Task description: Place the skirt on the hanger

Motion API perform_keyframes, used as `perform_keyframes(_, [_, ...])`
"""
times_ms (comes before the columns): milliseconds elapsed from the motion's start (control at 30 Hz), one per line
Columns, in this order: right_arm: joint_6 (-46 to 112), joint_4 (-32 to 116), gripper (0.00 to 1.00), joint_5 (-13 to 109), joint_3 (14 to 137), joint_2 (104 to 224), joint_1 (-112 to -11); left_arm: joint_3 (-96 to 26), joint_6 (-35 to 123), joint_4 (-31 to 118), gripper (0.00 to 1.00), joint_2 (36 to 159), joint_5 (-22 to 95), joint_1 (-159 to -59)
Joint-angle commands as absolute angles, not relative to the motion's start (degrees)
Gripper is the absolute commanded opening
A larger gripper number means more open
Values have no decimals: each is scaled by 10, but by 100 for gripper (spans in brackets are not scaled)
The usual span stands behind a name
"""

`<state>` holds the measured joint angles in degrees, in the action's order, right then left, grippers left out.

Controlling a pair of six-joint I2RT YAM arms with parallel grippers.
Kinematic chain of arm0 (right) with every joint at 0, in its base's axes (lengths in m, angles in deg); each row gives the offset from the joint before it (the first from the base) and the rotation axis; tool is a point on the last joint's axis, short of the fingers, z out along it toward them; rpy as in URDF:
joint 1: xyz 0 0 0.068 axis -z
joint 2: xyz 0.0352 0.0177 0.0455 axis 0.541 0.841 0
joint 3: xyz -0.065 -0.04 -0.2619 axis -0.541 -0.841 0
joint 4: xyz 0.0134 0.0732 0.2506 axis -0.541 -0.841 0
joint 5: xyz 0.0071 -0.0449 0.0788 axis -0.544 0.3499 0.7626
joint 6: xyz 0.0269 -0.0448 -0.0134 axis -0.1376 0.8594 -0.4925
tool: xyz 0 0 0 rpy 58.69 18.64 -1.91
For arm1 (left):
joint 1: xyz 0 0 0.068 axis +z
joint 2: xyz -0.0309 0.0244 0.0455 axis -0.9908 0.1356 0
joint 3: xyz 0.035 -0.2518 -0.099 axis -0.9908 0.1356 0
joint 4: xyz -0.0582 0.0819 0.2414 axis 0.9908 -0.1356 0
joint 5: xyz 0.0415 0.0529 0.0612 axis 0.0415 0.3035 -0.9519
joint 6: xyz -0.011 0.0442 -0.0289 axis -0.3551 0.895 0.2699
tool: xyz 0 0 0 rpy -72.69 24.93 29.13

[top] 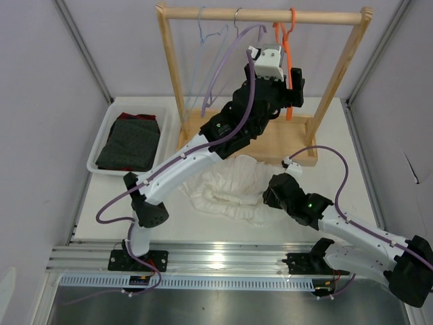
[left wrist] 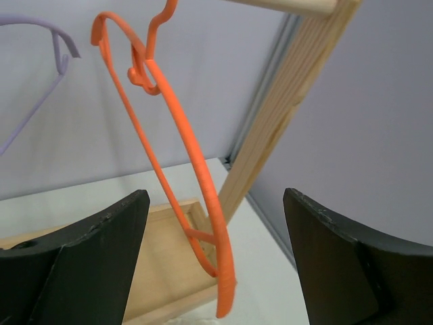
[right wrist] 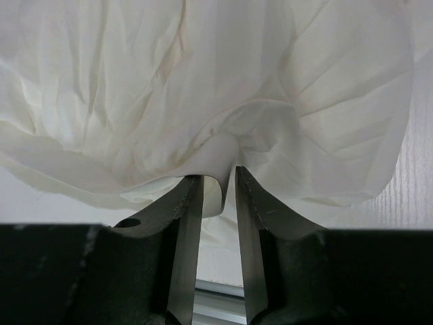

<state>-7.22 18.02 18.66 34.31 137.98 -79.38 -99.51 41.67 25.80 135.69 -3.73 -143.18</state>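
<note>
Top view: the skirt (top: 233,186) lies bunched on the worktop (top: 101,189), spread mostly left-right and not yet hung. The hanger (top: 285,47) dangles hook-up from the rail (top: 264,15).

Left wrist: the left pincer (left wrist: 216,198) is spread around the hanger without touching it. The hanger's long axis slants steeply down.

Right wrist: the right pincer (right wrist: 218,181) pinches a skirt fold.

I judge this an early stage.

Skirt (top: 230,186): white, crinkly, ruffled; crumpled in a heap on the table (top: 338,169). Hanger (left wrist: 193,145): bright orange thin plastic; hooked on the wooden rail (top: 264,15), hanging tilted.
</note>
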Motion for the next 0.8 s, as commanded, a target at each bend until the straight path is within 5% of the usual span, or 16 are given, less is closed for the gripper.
perform_keyframes(0, [-74, 201, 31, 186, 349, 1383, -798, -1021, 468, 297, 87, 1363, -94, -1434])
perform_keyframes(467, [-76, 207, 29, 188, 344, 1376, -799, -1025, 499, 324, 81, 1408, -112, -1427])
perform_keyframes(767, [-80, 205, 29, 188, 336, 1365, -799, -1025, 484, 300, 61, 1399, -102, -1406])
